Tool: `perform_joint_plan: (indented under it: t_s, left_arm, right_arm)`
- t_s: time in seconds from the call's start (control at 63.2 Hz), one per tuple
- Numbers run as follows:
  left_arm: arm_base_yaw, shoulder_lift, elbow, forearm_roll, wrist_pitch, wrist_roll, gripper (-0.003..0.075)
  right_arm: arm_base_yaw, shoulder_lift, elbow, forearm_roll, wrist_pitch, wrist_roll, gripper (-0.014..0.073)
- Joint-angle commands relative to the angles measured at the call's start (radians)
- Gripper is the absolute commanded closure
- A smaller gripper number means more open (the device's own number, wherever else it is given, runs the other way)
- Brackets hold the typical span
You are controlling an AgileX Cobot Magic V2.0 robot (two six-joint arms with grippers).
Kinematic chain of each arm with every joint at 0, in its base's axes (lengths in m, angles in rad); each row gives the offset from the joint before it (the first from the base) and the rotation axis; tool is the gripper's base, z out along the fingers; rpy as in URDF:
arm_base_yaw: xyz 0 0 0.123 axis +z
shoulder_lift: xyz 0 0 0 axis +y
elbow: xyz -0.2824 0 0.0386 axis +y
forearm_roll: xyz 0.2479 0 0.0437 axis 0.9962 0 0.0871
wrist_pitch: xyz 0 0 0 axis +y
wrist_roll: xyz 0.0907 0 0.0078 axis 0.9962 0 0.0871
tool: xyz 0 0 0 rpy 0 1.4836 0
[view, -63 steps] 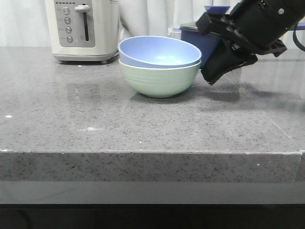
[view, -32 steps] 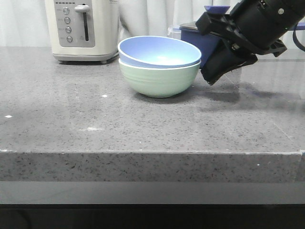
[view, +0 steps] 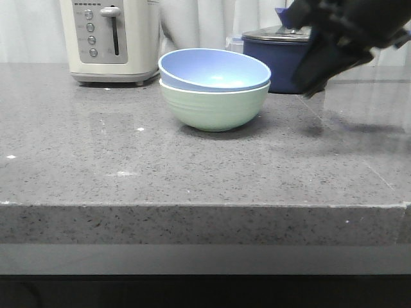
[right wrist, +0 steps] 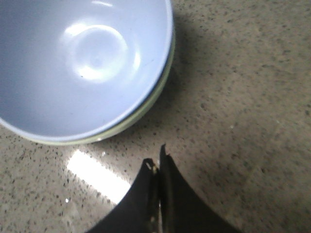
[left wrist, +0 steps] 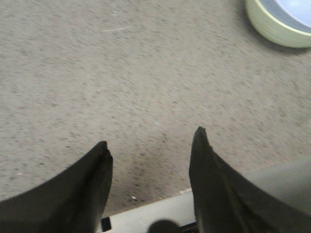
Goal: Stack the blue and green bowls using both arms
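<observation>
The blue bowl [view: 214,70] sits nested inside the green bowl [view: 214,109] on the grey counter, right of the toaster. In the right wrist view the blue bowl [right wrist: 82,63] fills the frame's upper left, with the green bowl's rim [right wrist: 146,109] showing beneath it. My right gripper [right wrist: 157,162] is shut and empty, raised to the right of the bowls; in the front view it [view: 321,70] is blurred. My left gripper [left wrist: 150,138] is open and empty over bare counter near the front edge, with the green bowl [left wrist: 274,29] far from it. The left arm is out of the front view.
A cream toaster [view: 110,40] stands at the back left. A dark navy lidded saucepan [view: 277,59] stands behind the bowls, partly hidden by my right arm. The counter's front edge [view: 205,206] runs across the front view.
My right gripper has moved up and to the right, away from the bowls, uncovering the saucepan. The bowls have stayed nested in place.
</observation>
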Motion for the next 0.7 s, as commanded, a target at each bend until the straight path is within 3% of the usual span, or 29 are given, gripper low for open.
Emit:
perform_joint_plan:
  t_s: [0.0,0.127,0.364,0.681]
  left_arm:
    - [0.005,-0.024,-0.015,-0.049,-0.066,0.033,0.0355]
    - [0.005,-0.033,-0.015,-0.049,-0.064,0.033,0.0355]
    - [0.005,-0.033,-0.015,-0.049,-0.074,0.033,0.0355]
    - [0.005,-0.033,-0.015,-0.046,-0.096,0.033,0.0355]
  right_arm:
    - [-0.003,-0.12,-0.032,-0.134,0.029,0.152,0.0648]
    - [-0.003,-0.24,-0.011,-0.281,0.109,0.315,0.0648]
    - [-0.003,-0.49,0.091,-0.473,0.228,0.485,0.0648]
    - [-0.003,-0.765,0.255,-0.501,0.243,0.573,0.0648]
